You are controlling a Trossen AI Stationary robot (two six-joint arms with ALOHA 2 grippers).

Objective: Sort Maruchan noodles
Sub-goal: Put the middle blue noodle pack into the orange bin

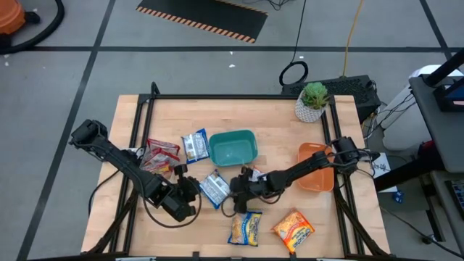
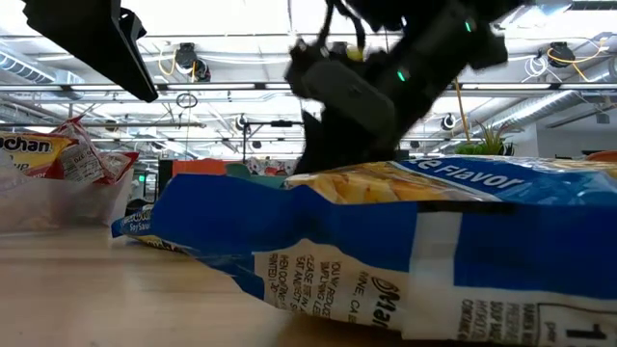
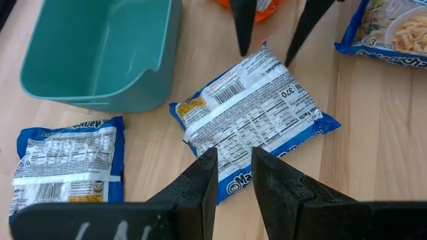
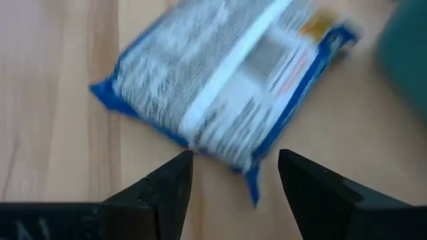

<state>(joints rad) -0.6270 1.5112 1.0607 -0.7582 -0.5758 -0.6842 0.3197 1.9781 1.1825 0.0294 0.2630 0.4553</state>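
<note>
Now, starting at the left of the table (image 1: 130, 239) in the high view, we see our left arm reaching in from the left edge, with a red noodle packet (image 1: 161, 154) lying beside it. Next comes a blue packet (image 1: 194, 145), back side up, just left of the teal bin (image 1: 233, 147); the left wrist view shows that packet (image 3: 69, 160) flat on the wood near the bin (image 3: 100, 50).

Our left gripper (image 1: 196, 190) sits low near the table's middle, pointing right at another blue packet (image 1: 214, 188). From the left wrist view, its fingers (image 3: 200, 190) stand a narrow gap apart with nothing between them, their tips right at the near edge of that packet (image 3: 253, 127), which lies label side up with its barcode showing. We cannot tell whether the tips touch the wrapper.

On the packet's other side our right gripper (image 1: 241, 185) faces it. In the right wrist view the fingers (image 4: 167, 187) are spread wide and hold nothing, and the blue packet (image 4: 220, 87) lies free on the wood just ahead of them.

Nearer the front edge lies a blue-and-yellow packet (image 1: 246, 228), face up, and right of it an orange packet (image 1: 293, 228). In the low view, a blue packet (image 2: 405, 241) fills the foreground.

Farther right, the orange tray (image 1: 313, 170) sits under our right arm, and a potted plant (image 1: 312, 101) stands at the back right corner.
</note>
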